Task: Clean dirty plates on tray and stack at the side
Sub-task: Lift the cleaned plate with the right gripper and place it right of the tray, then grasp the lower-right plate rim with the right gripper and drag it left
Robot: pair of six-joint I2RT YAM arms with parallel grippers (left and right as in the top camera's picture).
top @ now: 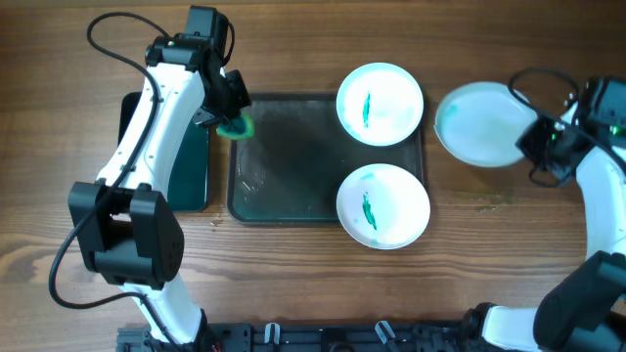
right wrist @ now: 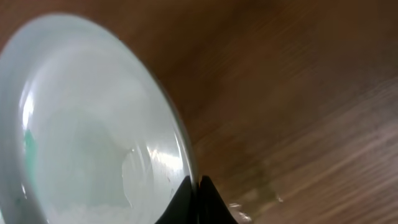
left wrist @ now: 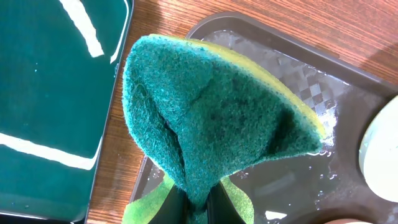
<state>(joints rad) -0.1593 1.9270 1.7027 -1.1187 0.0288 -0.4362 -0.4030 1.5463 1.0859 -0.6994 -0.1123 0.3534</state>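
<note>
Right fingers point(right wrist: 194, 202) clenched on the rim of the mostly wiped plate point(top: 484, 122), off the tray point(top: 284, 156), over the worktop point(top: 293, 284). Left fingers point(left wrist: 196, 210) grip the sponge point(left wrist: 211, 118) above the tray's corner. Step, as judged: stacking aside. Next: lower flat, release, fetch a smeared plate point(top: 380, 103).

Left hand point(top: 233, 123), right hand point(top: 536, 138): both clenched.
</note>
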